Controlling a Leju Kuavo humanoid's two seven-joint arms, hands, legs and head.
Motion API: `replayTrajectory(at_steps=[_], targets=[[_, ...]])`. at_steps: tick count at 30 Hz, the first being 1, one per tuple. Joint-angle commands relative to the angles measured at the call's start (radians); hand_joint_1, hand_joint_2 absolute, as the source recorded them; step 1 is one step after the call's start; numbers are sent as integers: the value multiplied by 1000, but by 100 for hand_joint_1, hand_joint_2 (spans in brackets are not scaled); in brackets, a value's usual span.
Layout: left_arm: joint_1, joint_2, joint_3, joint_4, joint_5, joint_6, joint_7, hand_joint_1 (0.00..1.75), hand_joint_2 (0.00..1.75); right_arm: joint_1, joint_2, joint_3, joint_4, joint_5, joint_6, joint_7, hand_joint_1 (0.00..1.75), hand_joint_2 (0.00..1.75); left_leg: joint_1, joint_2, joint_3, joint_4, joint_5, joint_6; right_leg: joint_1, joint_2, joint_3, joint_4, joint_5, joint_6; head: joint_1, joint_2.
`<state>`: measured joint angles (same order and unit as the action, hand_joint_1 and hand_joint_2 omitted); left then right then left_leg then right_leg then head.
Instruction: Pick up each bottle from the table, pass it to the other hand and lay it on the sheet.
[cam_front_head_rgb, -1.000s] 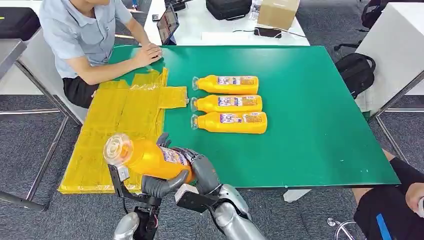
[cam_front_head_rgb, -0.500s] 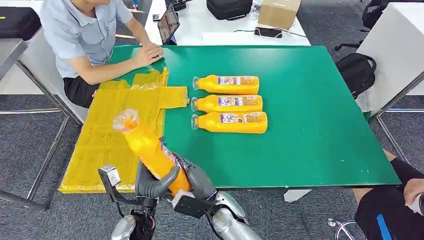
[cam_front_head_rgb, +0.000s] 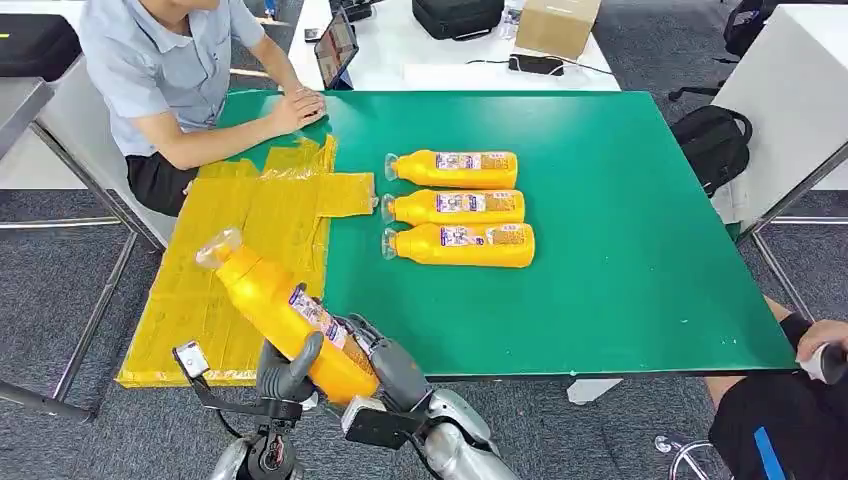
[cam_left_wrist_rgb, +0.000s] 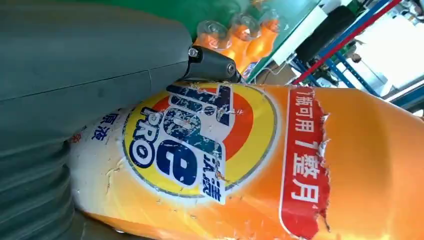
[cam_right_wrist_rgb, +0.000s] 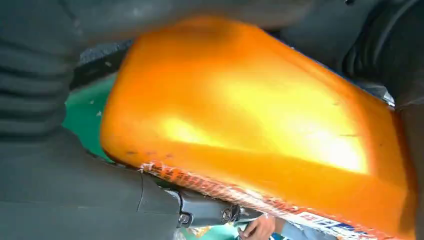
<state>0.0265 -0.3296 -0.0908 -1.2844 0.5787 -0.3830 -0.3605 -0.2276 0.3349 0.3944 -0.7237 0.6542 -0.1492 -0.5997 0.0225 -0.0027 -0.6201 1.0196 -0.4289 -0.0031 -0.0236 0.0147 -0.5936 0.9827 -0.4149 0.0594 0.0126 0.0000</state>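
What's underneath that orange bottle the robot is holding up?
The held bottle is tilted, its cap end over the yellow sheet and its base by the green table edge. Both hands, left and right, wrap its base, covering what lies directly below.

Three bottles (cam_front_head_rgb: 458, 207) lie side by side mid-desk (cam_front_head_rgb: 640, 250), right of the sheet (cam_front_head_rgb: 240, 240); a person (cam_front_head_rgb: 170, 80) sits behind the sheet.

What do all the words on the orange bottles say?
"PRO": on the round logo of the held bottle.
"1瓶可用 1整月": on its red strip.
"原液": blue, beside the logo.
Other logo characters: "Tide" and "汰渍", scratched.
Labels on the three bottles on the table: too small to read.
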Motion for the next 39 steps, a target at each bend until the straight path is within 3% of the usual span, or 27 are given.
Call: replayTrajectory(at_steps=[1,3,7,9,14,18,20,23,30,31,33,39], targets=[[-22,-18,34,17,33,-67,35,175,175,67,-31,-42,34,8,-4,2,0,0,0,-3,3,-1,0,1,1,-4,4,-2,-1,-2,0,0],[-22,-17,35,16,33,-67,35,175,175,67,-33,-44,33,8,-4,2,0,0,0,-4,3,-1,0,1,1,-5,5,-2,-1,-2,0,0],[-20,-19,126,-102,-319,136,-36,175,175,141,-69,-87,-113,78,-59,24,0,0,0,-3,1,0,-1,1,1,-4,3,-1,-2,-2,0,0],[-21,-19,149,-124,-325,128,-18,175,175,159,-79,-89,-145,84,-53,26,0,0,0,-2,1,0,0,1,1,-4,2,-1,-1,-2,0,0],[5,12,258,-315,-674,205,-47,175,175,249,-130,-79,-308,146,-68,22,0,0,0,-1,3,0,-2,1,1,-3,4,0,-2,-3,0,0],[-10,38,333,-372,-797,226,-40,175,175,272,-145,-73,-325,136,-74,-12,0,0,0,0,4,-1,-2,1,1,-1,5,-1,-2,-3,0,0],[-45,60,343,-351,-960,295,-38,175,175,273,-139,-66,-338,130,-85,-31,0,0,0,0,3,-1,-2,1,1,-1,4,-1,-2,-3,0,0],[-124,164,263,-258,-1517,556,-56,175,175,288,-119,-33,-443,88,-44,-66,0,0,0,-2,1,0,0,1,1,-3,2,0,-1,-2,0,0],[-131,161,265,-233,-1521,571,-67,175,175,297,-125,-23,-472,94,-35,-42,0,0,0,-2,3,-1,1,1,0,-3,4,0,-1,-3,0,0],[-127,186,242,-233,-1607,618,-61,175,175,295,-126,-17,-471,80,-26,-57,0,0,1,-1,4,-1,0,2,1,-3,6,-1,-1,-4,0,0],[-177,245,196,-124,-1786,687,-23,175,175,288,-125,16,-499,53,-12,-91,0,0,0,-2,3,-1,0,1,1,-4,5,-1,-1,-3,0,0],[-346,339,119,287,-1928,714,53,175,175,281,-133,64,-597,-55,60,-98,0,0,-1,-6,3,-3,3,0,0,-7,5,-1,-1,-3,0,0]])
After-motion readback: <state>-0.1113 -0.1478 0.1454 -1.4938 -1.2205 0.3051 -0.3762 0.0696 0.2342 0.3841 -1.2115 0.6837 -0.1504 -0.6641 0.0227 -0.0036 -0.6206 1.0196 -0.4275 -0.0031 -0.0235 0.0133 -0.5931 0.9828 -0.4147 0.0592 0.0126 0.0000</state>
